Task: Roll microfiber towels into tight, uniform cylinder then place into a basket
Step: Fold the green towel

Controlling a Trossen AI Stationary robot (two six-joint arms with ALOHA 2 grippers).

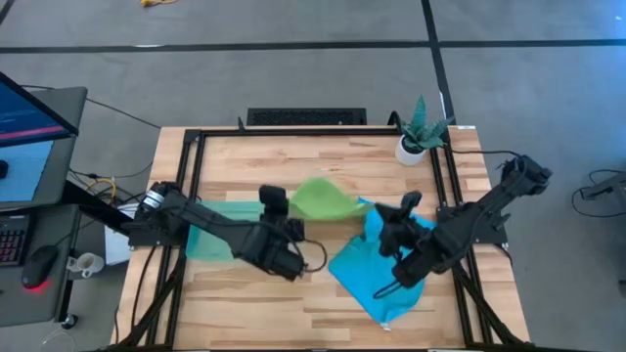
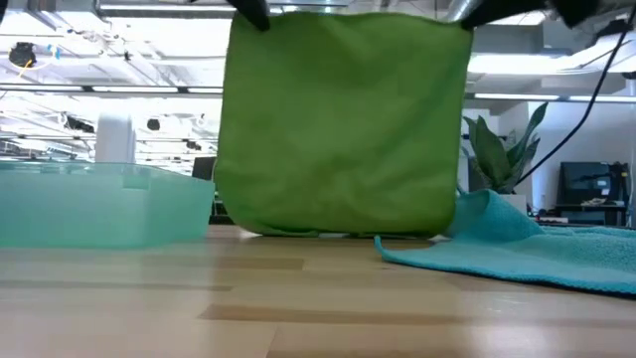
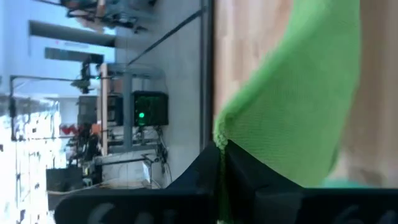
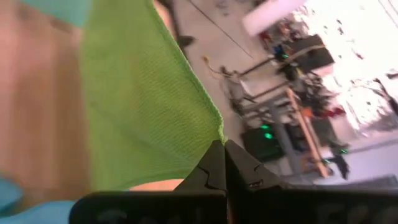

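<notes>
The basket [image 1: 210, 235] lies under the left arm, to the left of the left gripper [image 1: 275, 203]. That gripper is pinched on one upper corner of the lime green towel [image 1: 323, 198]. The towel hangs spread between both grippers, lower edge at the table [image 1: 284, 303]. The right gripper [image 1: 409, 205] pinches the opposite corner. The sky blue towel [image 1: 367, 269] lies flat beneath the right gripper.

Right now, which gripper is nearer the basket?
Left. The left gripper pinches the green towel at one corner, just beside the basket. The right gripper pinches the opposite corner, across the table over the blue towel.
</notes>
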